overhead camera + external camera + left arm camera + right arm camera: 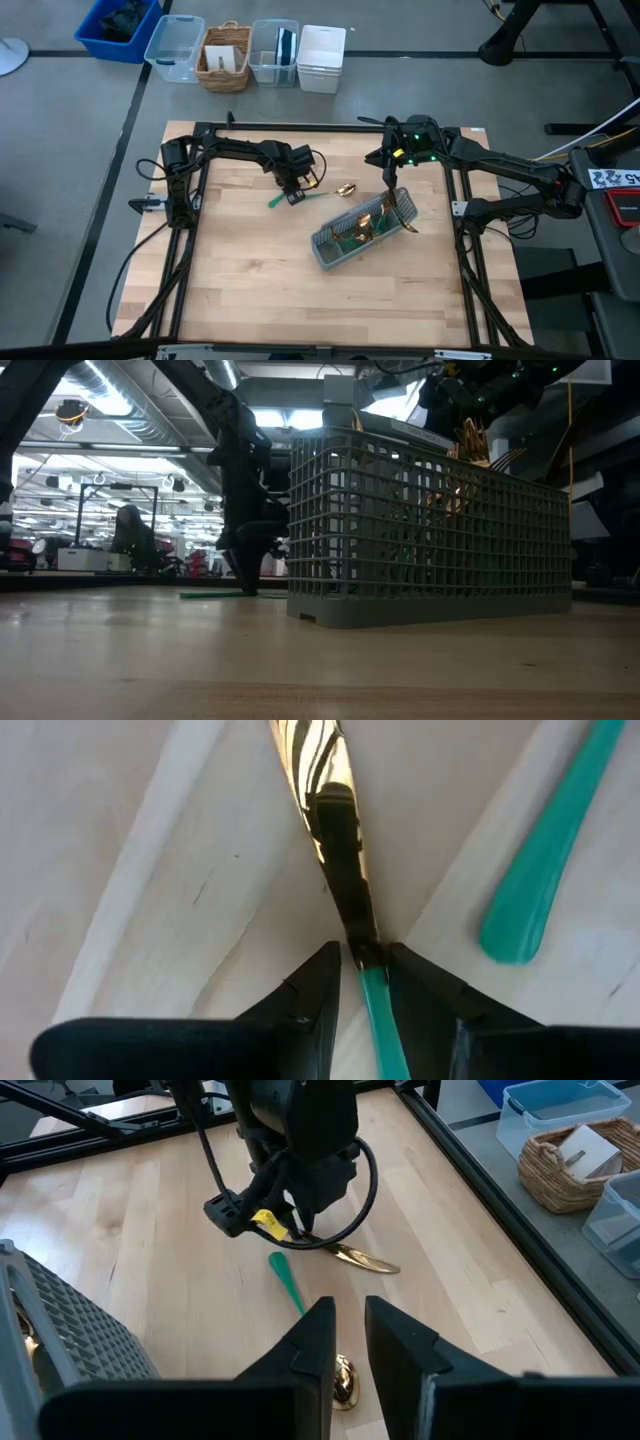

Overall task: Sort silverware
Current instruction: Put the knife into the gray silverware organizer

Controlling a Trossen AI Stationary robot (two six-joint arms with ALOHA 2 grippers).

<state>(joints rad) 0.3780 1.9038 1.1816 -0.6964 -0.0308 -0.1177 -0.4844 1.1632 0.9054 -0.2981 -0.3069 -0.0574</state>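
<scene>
While my left gripper (362, 960) sits low on the bench (250, 270), its jaws are closed on a spoon (335, 840) at the neck. My right gripper (348, 1335) holds another spoon (343, 1380) above the caddy (365, 232), where more silverware (375, 220) stands.

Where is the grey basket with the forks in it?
In the high view, the grey basket sits right of the table's middle, just below the right gripper.
</scene>
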